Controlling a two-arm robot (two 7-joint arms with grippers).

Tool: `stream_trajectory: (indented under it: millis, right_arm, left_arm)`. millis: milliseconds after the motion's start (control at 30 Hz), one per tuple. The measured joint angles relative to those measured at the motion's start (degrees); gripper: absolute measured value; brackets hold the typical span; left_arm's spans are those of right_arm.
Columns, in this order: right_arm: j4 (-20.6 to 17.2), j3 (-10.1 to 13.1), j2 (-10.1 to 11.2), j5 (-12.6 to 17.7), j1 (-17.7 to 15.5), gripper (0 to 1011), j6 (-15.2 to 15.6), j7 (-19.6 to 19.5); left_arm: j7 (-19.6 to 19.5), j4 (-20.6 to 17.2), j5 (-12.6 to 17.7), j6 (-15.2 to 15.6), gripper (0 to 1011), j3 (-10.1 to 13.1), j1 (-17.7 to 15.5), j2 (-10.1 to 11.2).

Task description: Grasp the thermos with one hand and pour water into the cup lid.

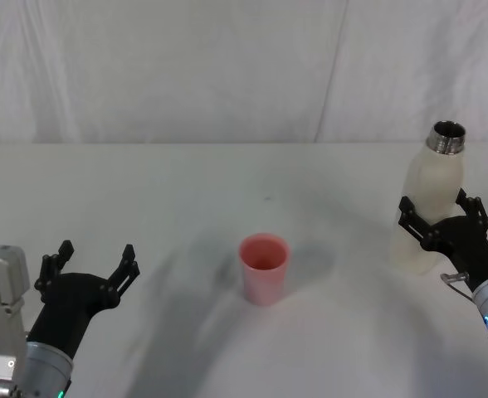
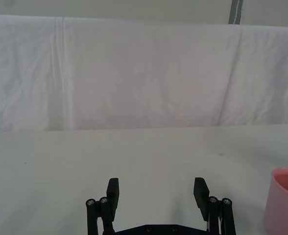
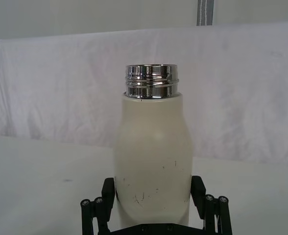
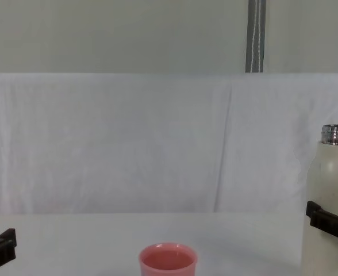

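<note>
1. The thermos [image 1: 433, 207] stands upright at the right side of the white surface [image 1: 186, 207], its shiny steel neck uncapped and open at the top.
2. The right gripper [image 1: 440, 214] is open around the lower body of the thermos, one of its black fingers [image 3: 108, 192] at each side of the cream wall — from the right wrist view they look close to it, but are not gripping it.
3. The cup lid [image 1: 264, 269] — small, pink, mouth up — sits near the middle of the surface, well apart from the thermos and to its left.
4. The left gripper [image 1: 93, 264] hangs low at the left side of the surface, its fingers [image 2: 112, 194] spread wide with nothing between them.
5. In the left wrist view the pink cup lid shows just off to one side of that gripper, not touching it.
6. A wrinkled white cloth backdrop [image 4: 129, 144] hangs behind the surface.
</note>
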Motion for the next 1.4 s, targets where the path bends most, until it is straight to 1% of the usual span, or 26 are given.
stream_trajectory:
  millis: [900,1400]
  right_arm:
    - [-3.81,0.04,0.56,-0.99,-3.05,1000,1.13,-1.03]
    - [-5.86,0.25,1.37,-1.40,-4.66,1000,1.89,-1.07]
  left_arm:
    - [0.00,0.00,0.00,0.00,1001,0.00,0.00,0.00]
    - [0.00,0.00,0.00,0.00,1001,0.00,0.00,0.00]
